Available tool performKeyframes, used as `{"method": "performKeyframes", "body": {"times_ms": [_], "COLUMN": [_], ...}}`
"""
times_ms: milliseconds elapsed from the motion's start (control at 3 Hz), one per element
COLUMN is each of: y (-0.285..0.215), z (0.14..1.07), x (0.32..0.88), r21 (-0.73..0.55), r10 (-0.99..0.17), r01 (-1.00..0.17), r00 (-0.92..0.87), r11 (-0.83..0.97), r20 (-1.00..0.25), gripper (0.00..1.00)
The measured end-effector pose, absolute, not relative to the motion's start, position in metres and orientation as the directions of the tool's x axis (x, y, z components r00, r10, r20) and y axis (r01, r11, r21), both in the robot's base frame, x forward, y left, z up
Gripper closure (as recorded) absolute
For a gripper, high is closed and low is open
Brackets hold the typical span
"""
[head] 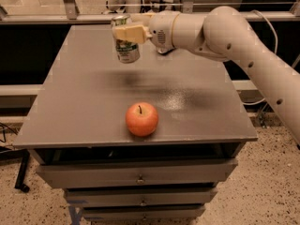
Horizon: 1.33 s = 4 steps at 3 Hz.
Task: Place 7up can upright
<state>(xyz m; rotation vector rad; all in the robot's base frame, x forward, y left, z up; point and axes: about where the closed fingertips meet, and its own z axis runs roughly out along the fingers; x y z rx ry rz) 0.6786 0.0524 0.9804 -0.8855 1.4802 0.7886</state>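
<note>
The 7up can (pixel 127 49), silvery-white with green markings, is held nearly upright over the far left part of the grey table top (pixel 84 102). My gripper (pixel 126 32) is shut on the can's upper part, with cream-coloured fingers (pixel 131 33) across it. The white arm reaches in from the right. The can's base does not touch the table; it is well above the surface. The darker can seen before is hidden behind the arm.
A red-orange apple (pixel 141 119) sits near the table's front edge, centre. The table is a drawer cabinet with drawers (pixel 140 177) below. A glass-railed ledge (pixel 70 17) runs behind the table.
</note>
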Motion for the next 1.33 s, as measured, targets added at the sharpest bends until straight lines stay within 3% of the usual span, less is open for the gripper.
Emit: {"method": "performKeyframes", "body": {"times_ms": [667,1333], "y": [0.061,0.079], "z": [0.974,0.95], "x": [0.678,0.669], "r21": [-0.04,-0.183], "r10": [-0.067,-0.055], "r01": [-0.902,-0.964], "r00": [0.012,0.176], "r11": [0.43,0.194], "r20": [-0.998,-0.983], "gripper": [1.0,1.0]}}
